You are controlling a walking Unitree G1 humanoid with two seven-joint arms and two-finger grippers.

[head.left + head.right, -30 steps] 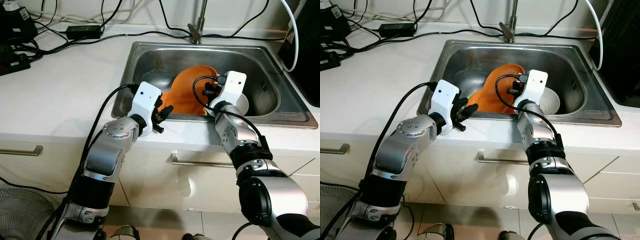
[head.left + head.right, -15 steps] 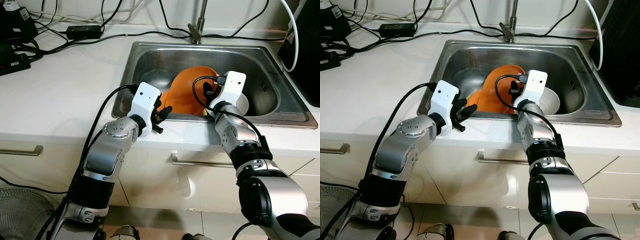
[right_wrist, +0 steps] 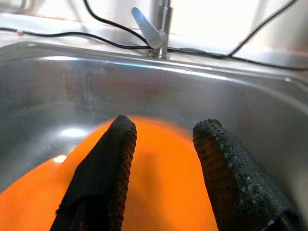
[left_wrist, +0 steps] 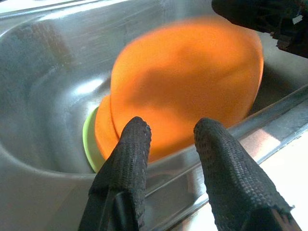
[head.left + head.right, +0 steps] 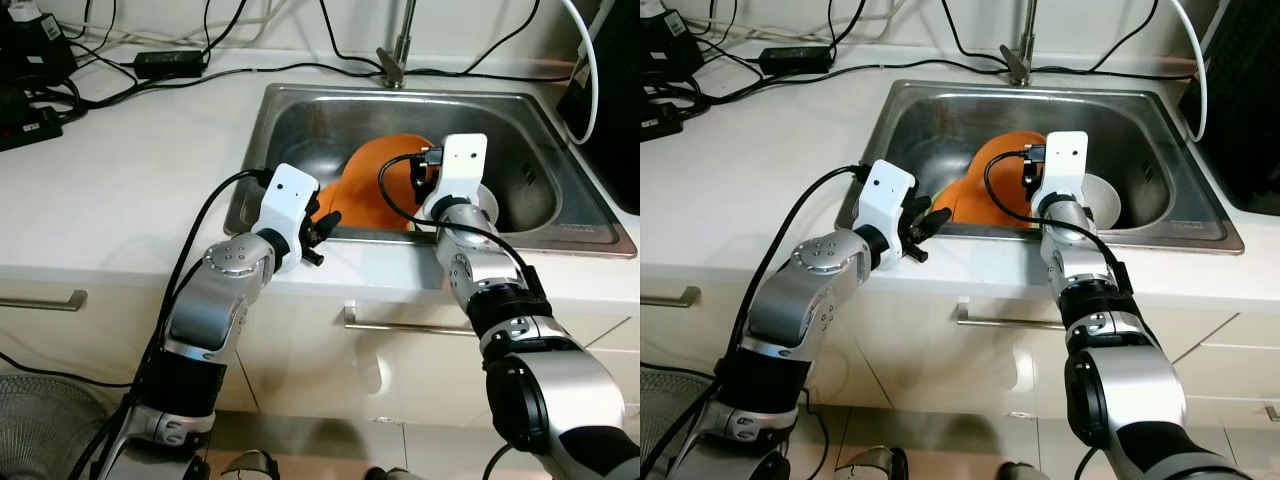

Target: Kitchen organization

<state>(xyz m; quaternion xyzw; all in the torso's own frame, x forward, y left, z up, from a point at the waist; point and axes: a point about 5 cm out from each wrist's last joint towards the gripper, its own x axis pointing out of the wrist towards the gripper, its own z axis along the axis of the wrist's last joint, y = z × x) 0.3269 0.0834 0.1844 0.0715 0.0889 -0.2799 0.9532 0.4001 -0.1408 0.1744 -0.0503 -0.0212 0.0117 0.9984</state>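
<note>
An orange plate (image 5: 375, 185) leans tilted in the sink (image 5: 300, 125), with what looks like a green plate (image 4: 89, 142) under its lower edge and a white bowl (image 5: 1102, 200) beside it. The left pincer (image 5: 322, 226) hovers at the sink's front rim, fingers spread and grasping nothing. The right pincer (image 3: 163, 163) hangs above the orange plate, also released.

- left arm (image 5: 215, 300): silver metal segments, round shoulder-like joint with small screws, black lower section
- right arm (image 5: 500, 300): silver links, black collar
- white boxy wrist housings, looping black cables
- fingers (image 4: 126, 163): black, knobbly textured pads
</note>
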